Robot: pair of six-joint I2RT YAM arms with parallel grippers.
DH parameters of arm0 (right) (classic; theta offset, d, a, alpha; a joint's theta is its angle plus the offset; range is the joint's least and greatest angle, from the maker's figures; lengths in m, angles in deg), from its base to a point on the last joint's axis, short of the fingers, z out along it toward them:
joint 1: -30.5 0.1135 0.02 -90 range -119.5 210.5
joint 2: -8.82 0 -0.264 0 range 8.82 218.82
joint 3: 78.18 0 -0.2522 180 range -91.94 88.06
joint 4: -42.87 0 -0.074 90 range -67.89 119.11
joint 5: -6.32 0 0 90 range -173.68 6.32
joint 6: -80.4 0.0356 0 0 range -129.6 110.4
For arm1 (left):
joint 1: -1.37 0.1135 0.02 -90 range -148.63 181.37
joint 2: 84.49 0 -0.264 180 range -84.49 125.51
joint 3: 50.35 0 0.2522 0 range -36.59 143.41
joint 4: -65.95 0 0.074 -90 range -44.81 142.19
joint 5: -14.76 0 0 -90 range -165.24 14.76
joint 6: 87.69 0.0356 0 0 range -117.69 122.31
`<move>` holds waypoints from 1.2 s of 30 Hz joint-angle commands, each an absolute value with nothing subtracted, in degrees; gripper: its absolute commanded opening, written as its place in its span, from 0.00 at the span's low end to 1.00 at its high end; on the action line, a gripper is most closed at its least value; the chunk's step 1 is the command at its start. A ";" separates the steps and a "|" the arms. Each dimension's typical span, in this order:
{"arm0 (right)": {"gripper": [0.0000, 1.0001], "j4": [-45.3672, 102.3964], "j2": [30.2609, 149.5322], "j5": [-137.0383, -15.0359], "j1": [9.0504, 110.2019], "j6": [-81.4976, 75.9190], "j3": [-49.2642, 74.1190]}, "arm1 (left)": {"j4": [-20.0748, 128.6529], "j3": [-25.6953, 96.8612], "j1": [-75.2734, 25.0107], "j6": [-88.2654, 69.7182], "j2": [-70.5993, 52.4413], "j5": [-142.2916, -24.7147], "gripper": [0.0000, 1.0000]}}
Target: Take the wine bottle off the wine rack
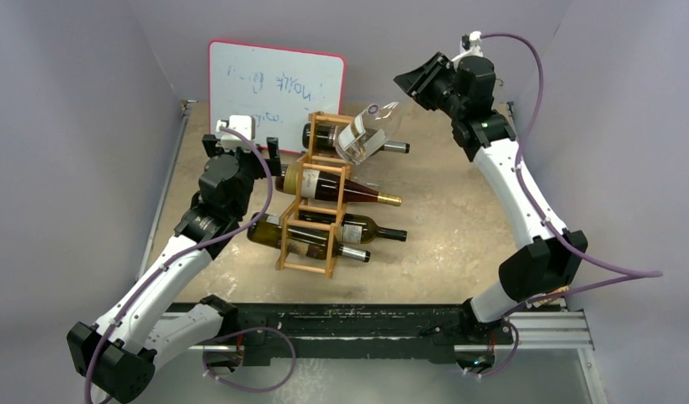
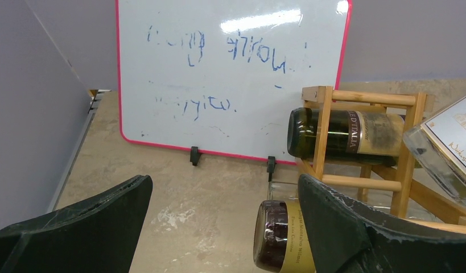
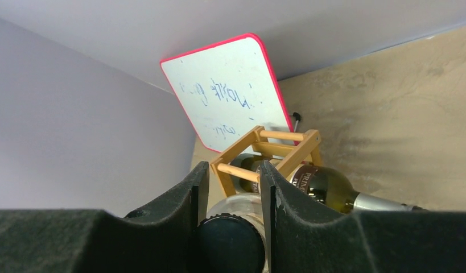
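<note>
The mottled tan tabletop (image 1: 458, 219) sits between grey walls, with a red-edged whiteboard (image 1: 273, 84) propped at eleven o'clock. At centre stands the light wooden ladder-like wine rack (image 1: 317, 224), its thin slats cradling dark glass bottles (image 1: 324, 183) on their sides so they can't roll. At its twelve o'clock end the clear, boxy wine bottle (image 1: 360, 139) tilts upward, base seemingly against the rack, because the right gripper (image 3: 233, 168) is clamped on its dark-capped neck. At nine o'clock the left gripper (image 2: 219, 227) gapes empty, perhaps ready to steady the frame.
</note>
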State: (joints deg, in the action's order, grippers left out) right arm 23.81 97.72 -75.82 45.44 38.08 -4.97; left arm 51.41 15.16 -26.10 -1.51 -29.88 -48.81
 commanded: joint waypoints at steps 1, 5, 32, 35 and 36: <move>0.00 30.45 95.73 -75.15 45.44 39.41 -15.69 | 54.11 16.02 -26.32 -1.96 -30.60 -49.73 1.00; 0.00 25.49 95.54 -76.90 45.44 36.45 -19.91 | 54.07 16.03 -26.32 -2.04 -30.70 -49.94 1.00; 0.00 15.01 82.40 -101.98 29.44 23.05 -2.81 | 54.05 16.42 -26.36 -3.69 -30.17 -52.92 1.00; 0.00 17.94 82.07 -104.44 27.20 22.44 0.59 | 53.99 16.61 -26.33 -3.86 -30.08 -53.96 1.00; 0.00 18.72 82.25 -104.59 26.31 22.14 1.23 | 53.93 16.71 -26.32 -3.95 -30.15 -54.26 1.00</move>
State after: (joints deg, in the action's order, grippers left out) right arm 3.02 85.30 -100.02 29.02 20.35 1.43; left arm 51.39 15.16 -26.10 -3.04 -29.85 -52.32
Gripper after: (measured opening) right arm 0.376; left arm 0.998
